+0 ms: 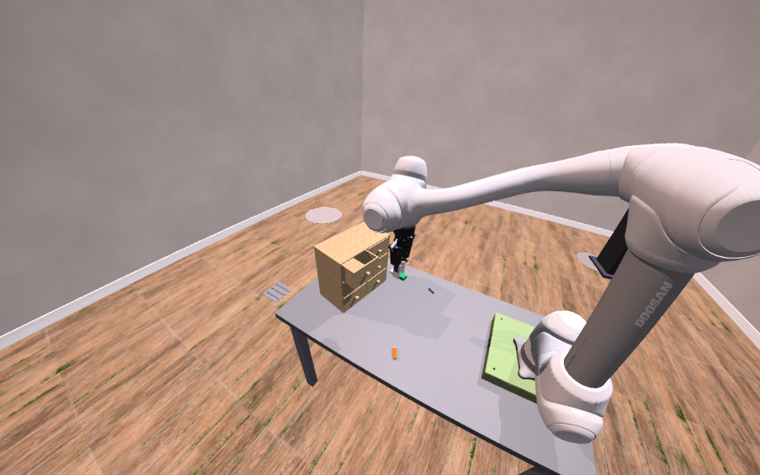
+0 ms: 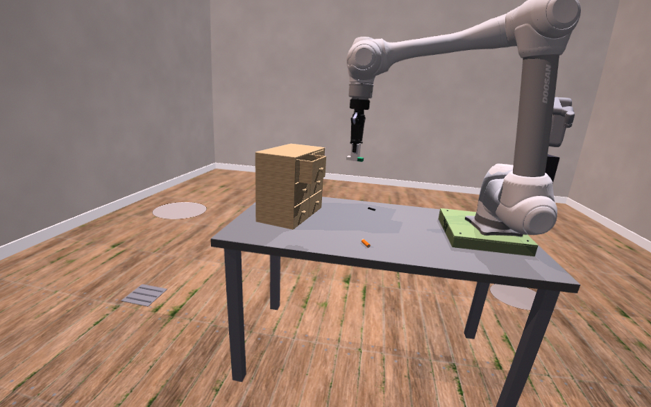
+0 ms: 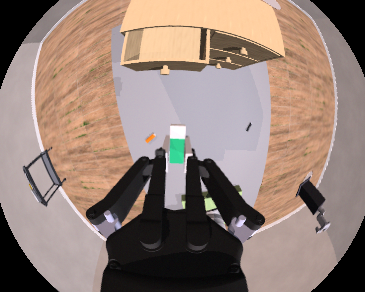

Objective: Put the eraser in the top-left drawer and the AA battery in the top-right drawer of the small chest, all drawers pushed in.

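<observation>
My gripper is shut on the green and white eraser. It is in the air in front of the small chest, with the eraser's white end towards the chest. The top row's left drawer stands pulled out, and its inside shows in the wrist view. The top row's right drawer looks pushed in. An orange cylinder, probably the AA battery, lies on the table.
A small black object lies on the grey table, on the other side from the orange cylinder. The arm's green base plate is at the table's far end from the chest.
</observation>
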`<state>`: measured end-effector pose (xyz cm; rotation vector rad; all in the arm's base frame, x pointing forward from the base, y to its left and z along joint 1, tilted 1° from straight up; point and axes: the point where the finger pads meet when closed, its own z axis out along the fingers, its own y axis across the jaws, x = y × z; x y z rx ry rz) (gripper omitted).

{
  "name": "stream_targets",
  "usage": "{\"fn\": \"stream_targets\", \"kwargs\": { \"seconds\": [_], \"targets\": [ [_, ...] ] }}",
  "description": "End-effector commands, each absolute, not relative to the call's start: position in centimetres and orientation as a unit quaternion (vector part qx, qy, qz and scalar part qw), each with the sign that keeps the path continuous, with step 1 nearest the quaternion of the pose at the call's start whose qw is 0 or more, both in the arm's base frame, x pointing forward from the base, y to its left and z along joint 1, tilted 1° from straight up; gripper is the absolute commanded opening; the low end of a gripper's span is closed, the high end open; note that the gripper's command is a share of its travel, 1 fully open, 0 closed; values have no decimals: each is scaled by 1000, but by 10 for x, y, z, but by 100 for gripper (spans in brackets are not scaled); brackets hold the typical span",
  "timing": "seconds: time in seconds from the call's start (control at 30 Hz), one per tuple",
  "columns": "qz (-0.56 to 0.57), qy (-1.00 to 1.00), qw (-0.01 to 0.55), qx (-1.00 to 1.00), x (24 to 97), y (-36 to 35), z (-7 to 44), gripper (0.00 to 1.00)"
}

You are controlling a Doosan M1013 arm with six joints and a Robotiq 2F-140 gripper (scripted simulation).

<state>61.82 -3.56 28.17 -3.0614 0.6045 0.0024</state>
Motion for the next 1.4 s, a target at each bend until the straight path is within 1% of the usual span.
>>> {"fn": "stream_targets", "kwargs": {
  "seconds": [0.0, 0.4, 1.03, 1.37],
  "targets": [
    [1, 194, 11, -981, 618, -36, 290, 11],
    [1, 194, 11, -981, 618, -36, 312, 11],
    [-3, 194, 10, -981, 618, -36, 314, 11],
    [-52, 194, 0, -980, 616, -35, 313, 11]
  ]
}}
